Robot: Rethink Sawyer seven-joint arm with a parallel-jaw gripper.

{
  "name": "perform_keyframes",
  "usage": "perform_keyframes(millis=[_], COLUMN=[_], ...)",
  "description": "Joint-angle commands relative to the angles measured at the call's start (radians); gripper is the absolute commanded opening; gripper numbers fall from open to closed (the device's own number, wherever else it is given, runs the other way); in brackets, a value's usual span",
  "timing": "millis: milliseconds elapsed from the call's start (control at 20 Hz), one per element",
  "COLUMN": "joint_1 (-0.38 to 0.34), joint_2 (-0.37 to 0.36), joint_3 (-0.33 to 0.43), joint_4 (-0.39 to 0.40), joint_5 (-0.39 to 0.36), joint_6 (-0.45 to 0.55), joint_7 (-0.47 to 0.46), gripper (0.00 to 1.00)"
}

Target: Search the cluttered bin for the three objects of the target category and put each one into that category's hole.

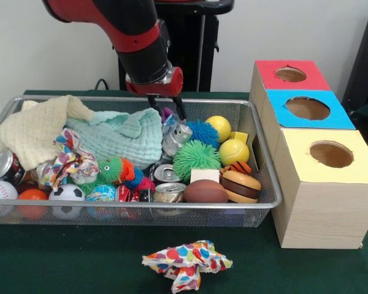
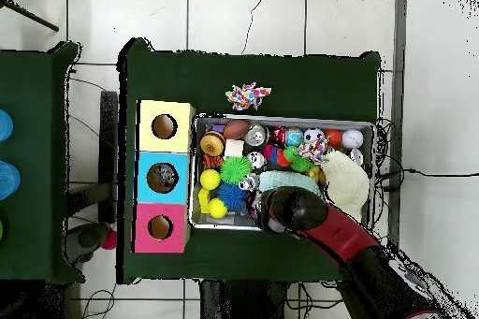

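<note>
Inside the wire bin point(image 1: 265, 184), the hand point(image 1: 167, 105) hangs over the clutter, its fingers spread just above a crushed silver can point(image 1: 175, 138). Two more cans point(image 1: 167, 173) lie near the front wall. A patterned cloth point(image 1: 187, 262) rests on the green surface point(image 1: 61, 263).

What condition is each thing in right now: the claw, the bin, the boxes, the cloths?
claw: lowered into the bin, fingers apart, holding nothing
wire bin: crammed full
red box: hole open
blue box: hole open
yellow box: hole open
patterned cloth: crumpled on the table, outside the bin
mint cloth: bunched over the toys
</note>
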Motion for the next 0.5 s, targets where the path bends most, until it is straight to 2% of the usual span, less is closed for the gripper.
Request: perform_keyframes(millis=[50,500], joint_1=[0.026,0.007], joint_2=[0.094,0.104], joint_3=[0.006,0.027], joint_4=[-0.07,-0.053], joint_5=[-0.038,-0.013], joint_6=[-0.166,-0.211], joint_7=[0.137,0.148], gripper=[1.0,1.0])
